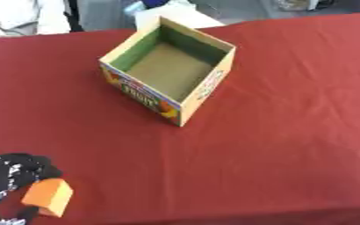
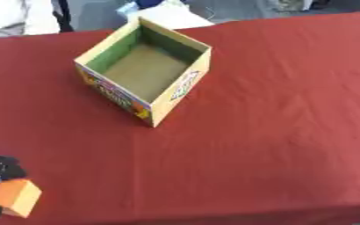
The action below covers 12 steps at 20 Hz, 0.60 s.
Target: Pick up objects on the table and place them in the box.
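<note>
**Orange block between open fingers at the near-left corner, box open farther up the table**

Orange block [image 1: 48, 196] sits between the open fingers of the robot's left hand [image 1: 12, 172], down at the lower left corner of the table. The black fingers curl around the block's upper and left side, and another bit of the hand shows beneath it at the very bottom edge, so the block is between them. It looks like a small foam-like cuboid, tilted, one pale face turned up and to the right. Whether it rests on the cloth or is lifted off it, I cannot tell.

Outward from there, the red tablecloth [image 1: 275, 145] spreads wide, lightly creased. Well apart from the hand, toward the far middle of the table, stands the cardboard box [image 1: 170, 70], open at the top, turned cornerwise to the robot. Its inner walls are green at the far sides, its floor plain brown, its outer faces printed in bright colours. The right hand does not show.
</note>
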Tool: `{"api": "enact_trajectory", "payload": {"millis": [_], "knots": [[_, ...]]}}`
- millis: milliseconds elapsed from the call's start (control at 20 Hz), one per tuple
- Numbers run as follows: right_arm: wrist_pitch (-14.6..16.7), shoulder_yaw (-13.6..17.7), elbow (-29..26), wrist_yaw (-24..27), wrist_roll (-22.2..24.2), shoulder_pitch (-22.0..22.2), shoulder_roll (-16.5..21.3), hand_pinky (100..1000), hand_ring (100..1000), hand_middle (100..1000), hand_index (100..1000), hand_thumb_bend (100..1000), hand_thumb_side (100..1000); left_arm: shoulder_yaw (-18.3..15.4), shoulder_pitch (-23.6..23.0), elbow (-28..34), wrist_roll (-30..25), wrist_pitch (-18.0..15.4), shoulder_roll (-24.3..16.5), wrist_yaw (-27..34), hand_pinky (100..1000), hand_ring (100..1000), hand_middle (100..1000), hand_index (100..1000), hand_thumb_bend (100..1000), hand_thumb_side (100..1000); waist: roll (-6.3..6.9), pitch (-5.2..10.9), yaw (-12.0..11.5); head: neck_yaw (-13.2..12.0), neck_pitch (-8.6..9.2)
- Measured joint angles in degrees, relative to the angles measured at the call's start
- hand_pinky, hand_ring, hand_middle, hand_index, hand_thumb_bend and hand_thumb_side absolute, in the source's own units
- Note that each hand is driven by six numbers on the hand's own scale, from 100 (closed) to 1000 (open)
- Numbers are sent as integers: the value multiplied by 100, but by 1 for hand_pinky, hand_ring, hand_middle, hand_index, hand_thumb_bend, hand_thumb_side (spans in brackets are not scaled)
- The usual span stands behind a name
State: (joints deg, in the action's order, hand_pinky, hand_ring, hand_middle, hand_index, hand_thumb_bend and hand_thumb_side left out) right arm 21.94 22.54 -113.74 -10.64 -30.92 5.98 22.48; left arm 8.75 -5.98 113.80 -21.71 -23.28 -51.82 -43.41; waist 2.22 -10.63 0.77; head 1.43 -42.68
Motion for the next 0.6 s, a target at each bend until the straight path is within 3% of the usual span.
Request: {"api": "enact_trajectory", "payload": {"millis": [600], "knots": [[18,-2,0,19,40,-27,-1,635,743,504,695,100,758,89,115,-10,-120,41,32,-254,944,973,887,998,100,340,-18,-31,29,113,2]]}}
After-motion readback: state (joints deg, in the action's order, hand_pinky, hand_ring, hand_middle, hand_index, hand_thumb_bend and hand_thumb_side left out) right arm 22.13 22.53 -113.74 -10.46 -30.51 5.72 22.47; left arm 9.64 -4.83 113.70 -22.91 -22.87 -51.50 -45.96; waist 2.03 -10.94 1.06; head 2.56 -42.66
